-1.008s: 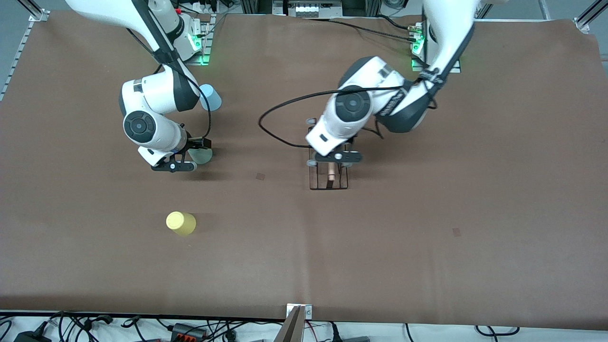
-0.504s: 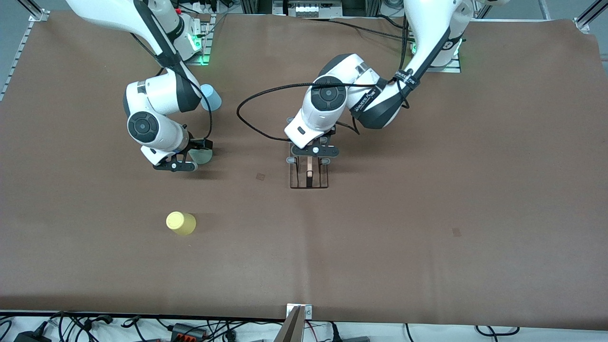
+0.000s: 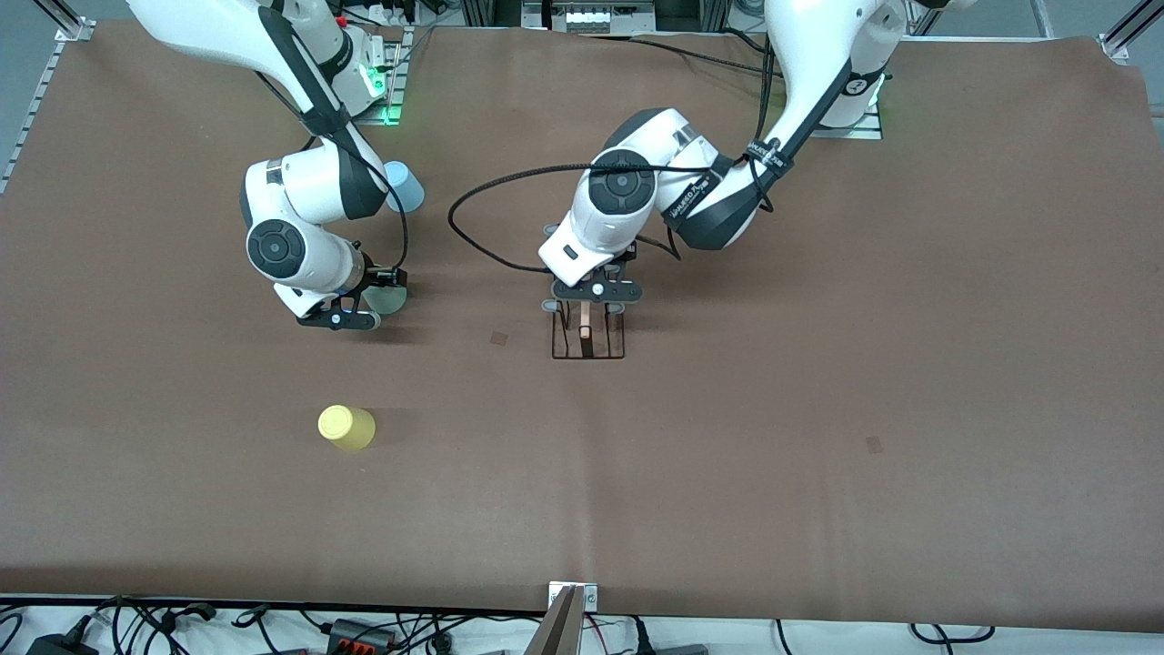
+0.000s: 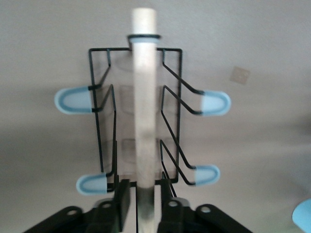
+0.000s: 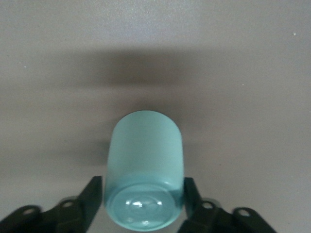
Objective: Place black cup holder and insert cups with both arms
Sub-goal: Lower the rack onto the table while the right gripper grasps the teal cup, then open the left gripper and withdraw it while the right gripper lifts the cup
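Right wrist view: right hand (image 5: 143, 196) around grey-green cup (image 5: 144, 170)

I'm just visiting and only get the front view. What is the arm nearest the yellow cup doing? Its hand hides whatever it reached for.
Observer: The right wrist view shows it. The right gripper is closing on the grey-green cup, a finger on each side, with the cup's closed base facing that camera.
Operator: And the wire thing under the other arm?
Observer: That is the black cup holder. The left gripper sits over it, at one end of its wooden rod. The left wrist view shows four pale blue peg tips, two on each side of the rod.
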Controlling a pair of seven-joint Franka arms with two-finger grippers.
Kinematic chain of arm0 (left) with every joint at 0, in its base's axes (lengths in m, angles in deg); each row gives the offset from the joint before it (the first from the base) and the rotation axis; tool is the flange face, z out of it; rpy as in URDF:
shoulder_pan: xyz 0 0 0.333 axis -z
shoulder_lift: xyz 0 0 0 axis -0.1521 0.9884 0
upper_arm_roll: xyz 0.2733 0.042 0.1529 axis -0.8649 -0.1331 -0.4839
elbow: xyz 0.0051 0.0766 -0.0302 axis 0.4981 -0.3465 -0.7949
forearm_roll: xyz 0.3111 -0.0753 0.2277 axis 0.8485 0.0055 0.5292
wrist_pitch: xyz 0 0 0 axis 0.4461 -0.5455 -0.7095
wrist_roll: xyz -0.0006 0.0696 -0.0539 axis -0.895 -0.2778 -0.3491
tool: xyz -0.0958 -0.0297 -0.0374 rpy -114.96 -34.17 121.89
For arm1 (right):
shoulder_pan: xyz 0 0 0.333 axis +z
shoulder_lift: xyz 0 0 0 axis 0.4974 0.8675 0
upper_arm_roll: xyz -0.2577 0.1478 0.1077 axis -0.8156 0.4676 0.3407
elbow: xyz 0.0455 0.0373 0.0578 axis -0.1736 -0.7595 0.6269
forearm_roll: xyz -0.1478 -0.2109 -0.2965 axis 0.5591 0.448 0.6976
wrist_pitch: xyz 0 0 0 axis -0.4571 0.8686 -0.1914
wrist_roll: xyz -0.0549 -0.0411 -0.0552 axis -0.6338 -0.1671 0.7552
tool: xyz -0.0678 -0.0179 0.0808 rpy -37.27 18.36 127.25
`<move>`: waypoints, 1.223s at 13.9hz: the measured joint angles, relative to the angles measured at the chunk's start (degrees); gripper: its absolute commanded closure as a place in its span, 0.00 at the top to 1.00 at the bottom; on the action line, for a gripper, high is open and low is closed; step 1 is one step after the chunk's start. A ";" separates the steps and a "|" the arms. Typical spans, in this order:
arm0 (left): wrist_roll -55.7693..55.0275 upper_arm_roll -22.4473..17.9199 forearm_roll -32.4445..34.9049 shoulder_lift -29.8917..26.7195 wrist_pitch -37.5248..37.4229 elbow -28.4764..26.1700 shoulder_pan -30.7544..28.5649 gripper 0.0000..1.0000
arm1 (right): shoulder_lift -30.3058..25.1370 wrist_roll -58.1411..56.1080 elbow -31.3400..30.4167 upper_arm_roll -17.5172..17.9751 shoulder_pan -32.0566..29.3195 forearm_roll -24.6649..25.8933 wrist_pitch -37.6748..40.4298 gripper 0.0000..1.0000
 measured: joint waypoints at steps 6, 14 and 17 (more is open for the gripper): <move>0.89 -0.23 2.00 -4.62 -8.33 3.17 -7.27 1.00 | -0.43 -1.47 9.14 0.00 0.01 -0.01 11.78 0.24; 24.57 -0.39 3.55 -14.68 -23.85 3.22 -28.85 1.00 | -1.34 1.90 28.60 1.31 13.95 -1.07 26.79 0.24; 30.85 -0.71 3.55 -17.07 -25.97 3.16 -33.76 1.00 | -1.14 6.53 28.65 1.43 20.98 -5.26 26.79 0.24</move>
